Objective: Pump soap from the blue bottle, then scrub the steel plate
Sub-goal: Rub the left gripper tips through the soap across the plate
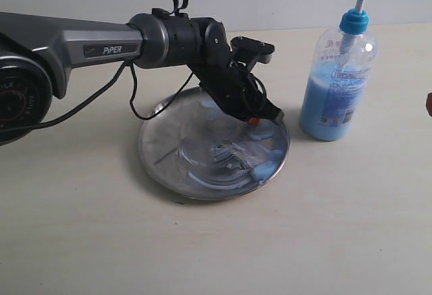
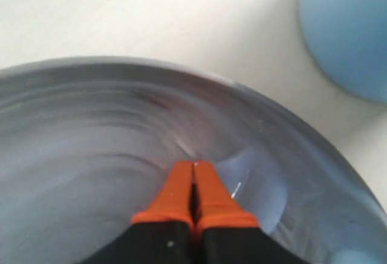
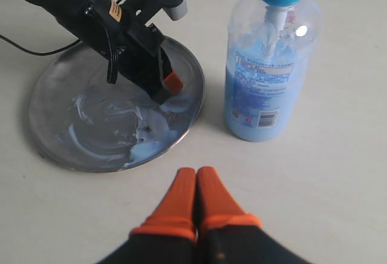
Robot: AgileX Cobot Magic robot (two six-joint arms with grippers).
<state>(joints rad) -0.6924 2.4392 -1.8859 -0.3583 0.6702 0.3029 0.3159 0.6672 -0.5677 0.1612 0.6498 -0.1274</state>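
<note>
The steel plate (image 1: 162, 167) lies on the table, smeared with light blue soap (image 1: 263, 169) that is thickest near its right rim. My left gripper (image 1: 255, 119) reaches down onto the right part of the plate. In the left wrist view its orange fingertips (image 2: 193, 166) are shut together and empty, pressed into the smears on the plate (image 2: 91, 107). The blue bottle (image 1: 335, 99) stands upright just right of the plate. My right gripper (image 3: 196, 172) is shut and empty over bare table, facing the plate (image 3: 54, 95), the soap (image 3: 151, 146) and the bottle (image 3: 266, 83).
A black cable (image 1: 131, 99) hangs in a loop from the left arm over the plate's left rim. The beige tabletop (image 1: 337, 227) stretches out in front of the plate and the bottle.
</note>
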